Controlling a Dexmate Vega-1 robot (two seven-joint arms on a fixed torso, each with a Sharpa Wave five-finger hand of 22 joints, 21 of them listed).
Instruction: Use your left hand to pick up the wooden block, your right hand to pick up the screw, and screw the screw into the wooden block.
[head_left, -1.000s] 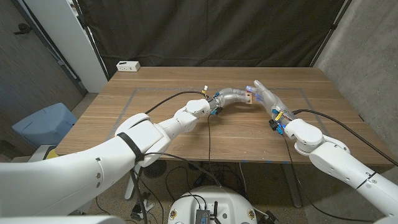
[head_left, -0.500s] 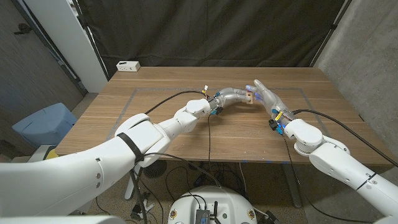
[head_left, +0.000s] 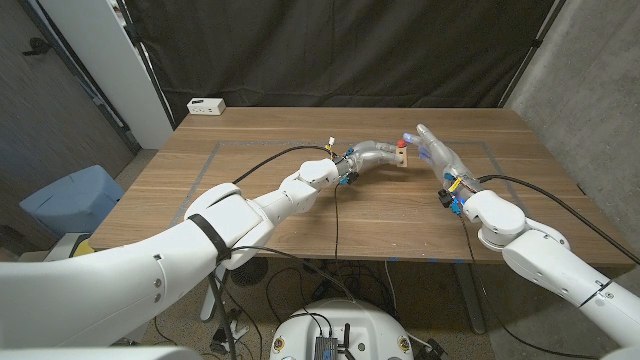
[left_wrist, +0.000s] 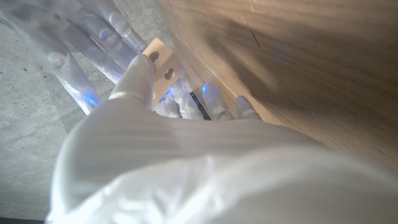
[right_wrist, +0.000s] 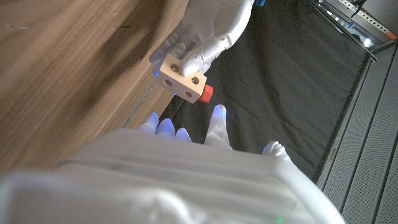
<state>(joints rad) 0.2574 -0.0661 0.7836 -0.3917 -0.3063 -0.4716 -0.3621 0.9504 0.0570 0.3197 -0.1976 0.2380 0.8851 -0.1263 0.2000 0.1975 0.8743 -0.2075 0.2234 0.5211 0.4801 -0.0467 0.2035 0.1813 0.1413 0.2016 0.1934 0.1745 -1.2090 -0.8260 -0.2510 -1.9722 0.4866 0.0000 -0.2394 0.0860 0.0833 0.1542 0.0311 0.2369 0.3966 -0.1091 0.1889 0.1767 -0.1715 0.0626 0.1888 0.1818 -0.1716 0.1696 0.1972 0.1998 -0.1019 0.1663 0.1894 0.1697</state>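
Now the left hand (head_left: 375, 155) grips the block (right_wrist: 182, 78), screw (right_wrist: 206, 93) seated; the right hand (head_left: 437, 155), fingers apart, just right of it, should regrip and turn.

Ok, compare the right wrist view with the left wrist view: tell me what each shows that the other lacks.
Right wrist view: a red screw sticking out of the wooden block, with the black curtain behind. Left wrist view: the right robot hand from the front, blurred, fingers spread beside the block, and a thin dark cable. Both: the left robot hand holding the holed block, and the table.
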